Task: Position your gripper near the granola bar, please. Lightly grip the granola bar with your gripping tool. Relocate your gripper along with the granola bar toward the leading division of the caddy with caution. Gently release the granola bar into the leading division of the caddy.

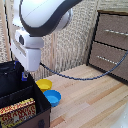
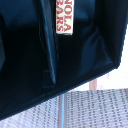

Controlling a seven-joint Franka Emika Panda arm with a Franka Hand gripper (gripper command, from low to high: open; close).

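Observation:
The granola bar, a yellow-orange carton with red edges, stands upright inside the caddy's front compartment at the exterior view's lower left. In the wrist view its end with red lettering shows beside the black divider. My gripper hangs above the caddy's rear part, behind the bar and apart from it. Its dark blue fingers hold nothing. No fingers show in the wrist view.
A yellow bowl and a blue bowl sit on the wooden floor just to the right of the caddy in the exterior view. A brown drawer cabinet stands at the back right. A black cable trails from the arm.

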